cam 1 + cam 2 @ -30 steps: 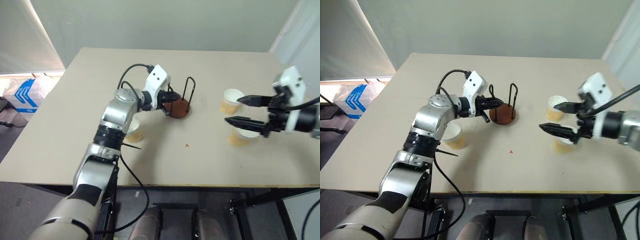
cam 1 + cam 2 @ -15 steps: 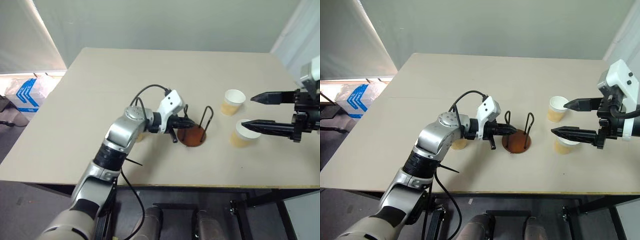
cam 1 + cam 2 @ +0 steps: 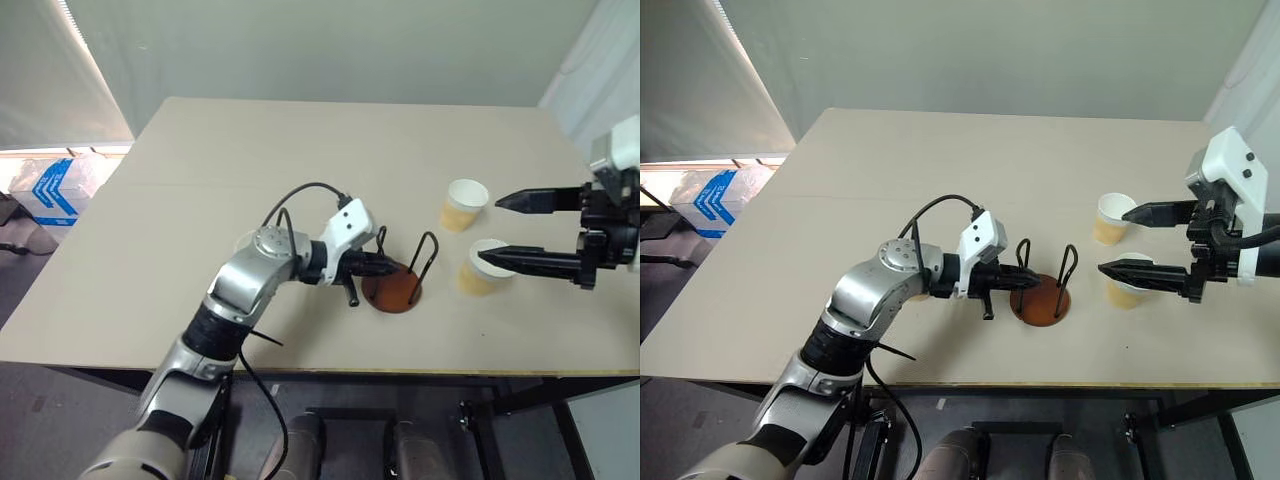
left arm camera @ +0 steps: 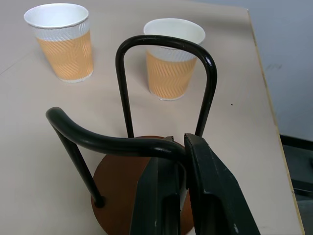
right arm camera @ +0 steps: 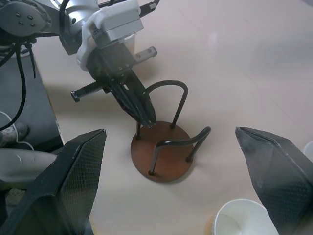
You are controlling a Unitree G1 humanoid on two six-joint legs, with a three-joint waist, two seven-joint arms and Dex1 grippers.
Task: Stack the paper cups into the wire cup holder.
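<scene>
- Dragged by the left claw [image 3: 1025, 283], the wire cup holder [image 3: 1041, 297] now sits nearer the desk's [image 3: 940, 170] front edge and further right than a second ago, closer to the two cups on the right.
- That left claw is clenched on the holder's near wire loop, and the wrist view shows its fingers [image 4: 210, 191] pinching the wire near its top bend, well above the reddish disc base.
- Off to the right, the right claw [image 3: 1137, 240] hangs spread wide and grasping nothing, its lower finger over the nearer paper cup [image 3: 480, 268], with the farther paper cup [image 3: 464, 203] just beyond.
- A third cup [image 3: 923, 291] is mostly hidden behind the left arm.
- To my eye the holder is placed well enough. The left claw should steady it flat or let go gently so the base doesn't tip.
- Next I'd lower the right claw round the nearer cup, squeeze lightly on its thin wall, and bring it down upright between the loops.
</scene>
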